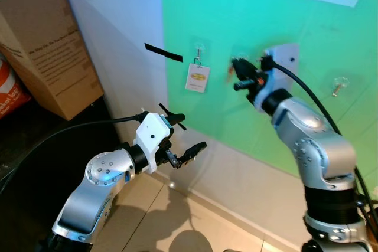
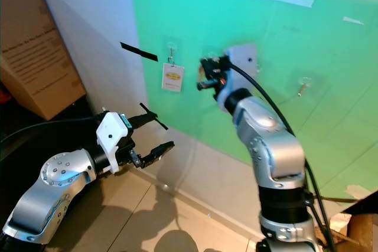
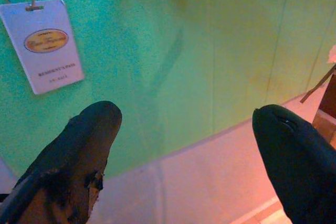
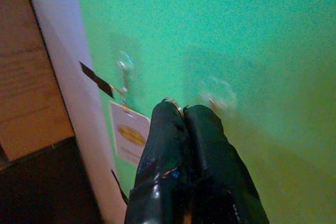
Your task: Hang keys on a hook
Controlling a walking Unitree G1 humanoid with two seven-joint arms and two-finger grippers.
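Right wrist: key ring (image 4: 173, 102) barely visible

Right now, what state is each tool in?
Left tool: open, holding nothing, low beside the wall.
Right tool: shut on a key ring, up at the middle hook.

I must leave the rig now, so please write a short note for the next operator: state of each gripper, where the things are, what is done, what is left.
Right gripper: shut on a key ring, raised at the green wall panel, just short of the middle hook.
Left gripper: open, holding nothing, low in front of the wall.
White tag: already hanging on the left hook.
Third hook, to the right: nothing on it.
Done: the ring is brought up to the hook.
Left: slip the ring over the middle hook, open, pull back.
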